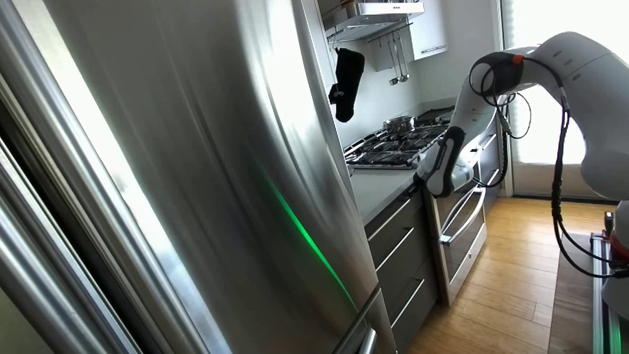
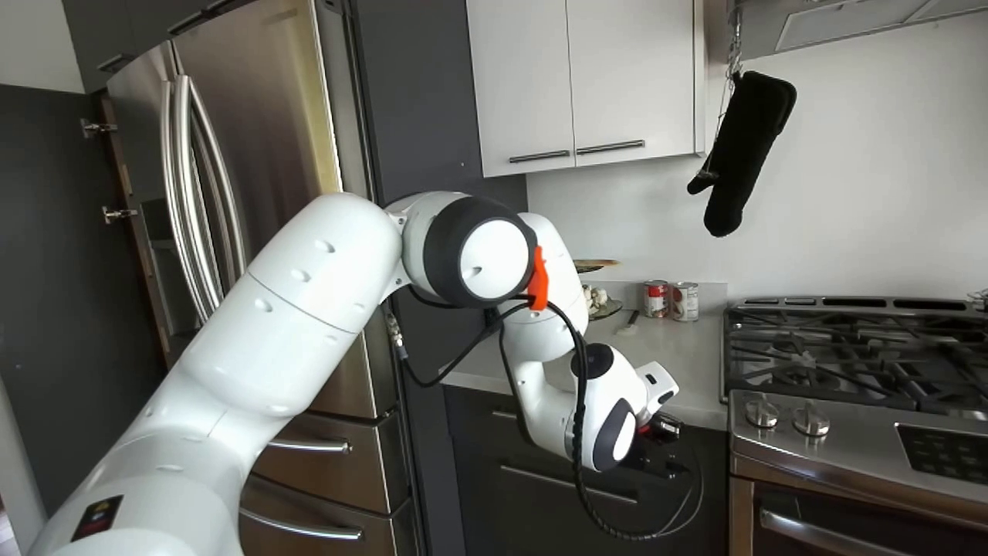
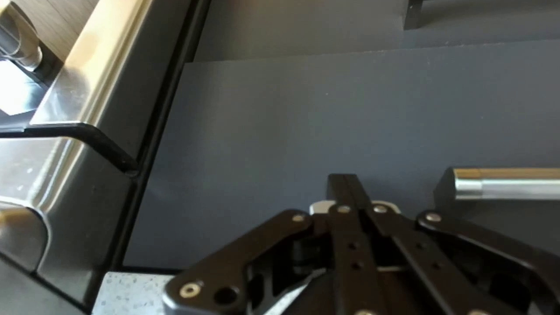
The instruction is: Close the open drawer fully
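Note:
The drawer is the top one in the counter's bank, with a wide grey front (image 3: 262, 131) and a long bar handle (image 3: 512, 183). Its front (image 1: 388, 234) also shows in an exterior view, and partly behind the arm in an exterior view (image 2: 472, 413). The front sits close against the counter edge. No opening shows, and its inside is hidden. My gripper (image 3: 348, 177) is shut and empty, its fingertips together at the drawer front beside the handle's end. Whether they touch cannot be told. In an exterior view the gripper (image 1: 413, 188) is at the drawer's stove end.
The stove (image 2: 810, 440) stands beside the drawer bank; its oven handle (image 1: 467, 223) juts out. Lower drawers have bar handles (image 2: 567, 484). The pale counter (image 3: 131, 293) is above the drawer. The steel fridge (image 1: 221, 172) stands at the other end. Cans (image 2: 670, 301) stand on the counter.

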Robot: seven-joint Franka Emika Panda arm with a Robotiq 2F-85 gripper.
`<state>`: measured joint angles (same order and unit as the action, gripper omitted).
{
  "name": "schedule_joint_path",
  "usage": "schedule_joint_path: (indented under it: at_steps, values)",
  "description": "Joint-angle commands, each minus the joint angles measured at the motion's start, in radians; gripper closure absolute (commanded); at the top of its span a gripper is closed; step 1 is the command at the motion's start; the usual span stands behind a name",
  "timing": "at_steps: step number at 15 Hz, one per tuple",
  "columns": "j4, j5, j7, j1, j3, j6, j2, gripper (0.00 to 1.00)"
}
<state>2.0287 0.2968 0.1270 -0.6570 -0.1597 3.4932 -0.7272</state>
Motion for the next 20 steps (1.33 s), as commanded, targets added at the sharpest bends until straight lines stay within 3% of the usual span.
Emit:
schedule_joint_path:
  at_steps: [1, 3, 4, 5, 7, 9, 12, 16, 20]
  values:
    - [-0.045, 0.035, -0.01, -0.051, -0.054, -0.015, -0.061, 1.0]
    - [-0.001, 0.036, -0.009, -0.059, -0.062, -0.049, -0.024, 1.0]
    - [0.023, 0.038, -0.03, -0.031, -0.029, -0.053, 0.001, 1.0]
    - [0.064, 0.039, -0.032, -0.034, -0.03, -0.088, 0.04, 0.74]
    - [0.123, 0.009, -0.026, -0.01, -0.001, -0.163, 0.105, 0.68]
    - [0.193, -0.008, -0.003, -0.002, 0.01, -0.277, 0.183, 0.53]
    - [0.277, -0.06, 0.021, 0.069, 0.072, -0.42, 0.292, 0.31]
    - [0.394, -0.088, 0.028, 0.215, 0.2, -0.547, 0.435, 0.01]
    - [0.531, -0.157, 0.054, 0.284, 0.201, -0.587, 0.571, 0.0]
